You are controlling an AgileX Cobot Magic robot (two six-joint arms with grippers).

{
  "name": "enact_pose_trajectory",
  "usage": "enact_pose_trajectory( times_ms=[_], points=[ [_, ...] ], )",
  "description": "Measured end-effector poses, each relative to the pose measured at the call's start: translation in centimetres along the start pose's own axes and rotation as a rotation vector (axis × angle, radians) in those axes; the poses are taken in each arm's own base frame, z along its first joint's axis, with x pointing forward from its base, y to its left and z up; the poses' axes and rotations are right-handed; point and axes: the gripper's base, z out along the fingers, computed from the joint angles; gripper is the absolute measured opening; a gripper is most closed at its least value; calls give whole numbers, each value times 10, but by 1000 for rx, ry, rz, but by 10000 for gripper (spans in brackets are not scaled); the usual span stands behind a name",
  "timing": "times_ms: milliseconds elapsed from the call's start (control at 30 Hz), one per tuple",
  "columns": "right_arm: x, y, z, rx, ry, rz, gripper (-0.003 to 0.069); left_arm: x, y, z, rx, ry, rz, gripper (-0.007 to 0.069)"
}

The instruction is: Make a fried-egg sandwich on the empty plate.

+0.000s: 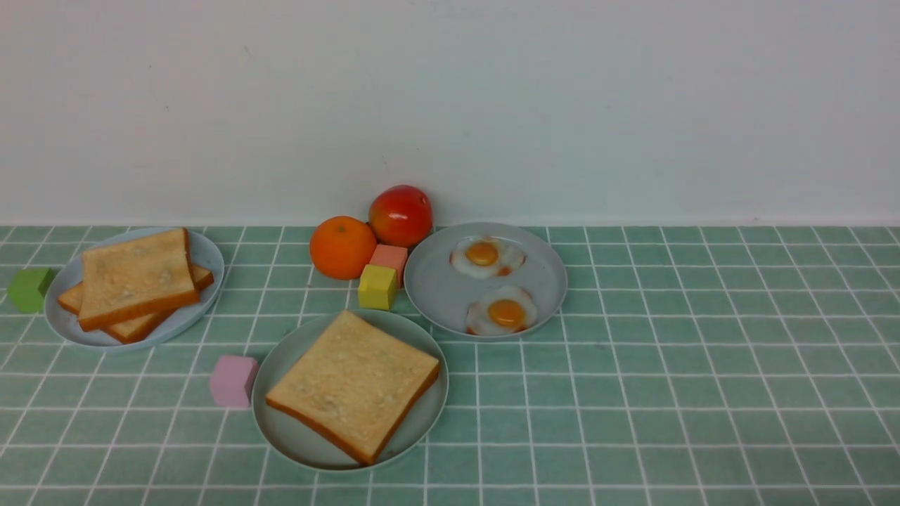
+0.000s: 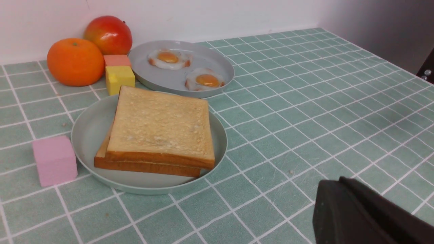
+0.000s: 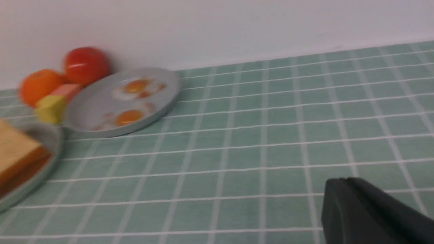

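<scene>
- Golden toast sits on the pale mint-green plate (image 1: 281, 422) at the near centre of the tiled table (image 1: 668, 393); the left wrist view shows two slices stacked there, so we judge the fried-egg sandwich (image 1: 354, 384) to be assembled.
- We cannot see an egg between those slices in any view; the gap at the crust edge is too thin to tell, so the filling is our inference, not something seen.
- On the grey-blue plate (image 1: 436, 295) to the far right of the sandwich, two fried eggs (image 1: 486, 257) remain, one farther and one nearer.
- On the far-left plate (image 1: 207, 260) spare toast slices (image 1: 135, 281) lie stacked and slightly fanned.
- The orange (image 1: 342, 247), the red fruit (image 1: 400, 215) and the yellow block (image 1: 377, 287) crowd between the plates; a pink block (image 1: 233, 381) sits just left of the mint plate and a green block (image 1: 28, 289) at the far left edge.
- Neither arm appears in the front view. In each wrist view, the left gripper (image 2: 359, 213) and the right gripper (image 3: 366, 211) show as a dark mass with no gap; we take both claws as fully closed and holding nothing.
- By our judgement, little or nothing is left to do.
</scene>
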Motion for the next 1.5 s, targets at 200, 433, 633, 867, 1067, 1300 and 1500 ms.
enact_pose_trajectory(
  times_ms=[200, 433, 633, 867, 1067, 1300, 1500],
  points=[
    [9, -5, -4, 62, 33, -56, -14, 1, 0, 0, -3, 7, 1, -11],
    [13, -4, -5, 50, 94, -108, -14, 1, 0, 0, -4, 8, 1, -11],
    [14, -2, -5, 21, 105, -157, -14, 1, 0, 0, -4, 8, 1, -6],
    [14, -1, -5, 13, 113, -196, -14, 1, 0, 0, -4, 8, 1, 1],
    [14, -1, -5, 12, 113, -195, -12, 1, 0, 0, -4, 8, 1, 5],
    [14, -1, -5, 12, 114, -195, -9, 1, 0, 0, -4, 8, 1, 7],
    [14, -1, -5, 12, 115, -195, -5, 1, 0, 0, -5, 8, 6, 9]
  ],
)
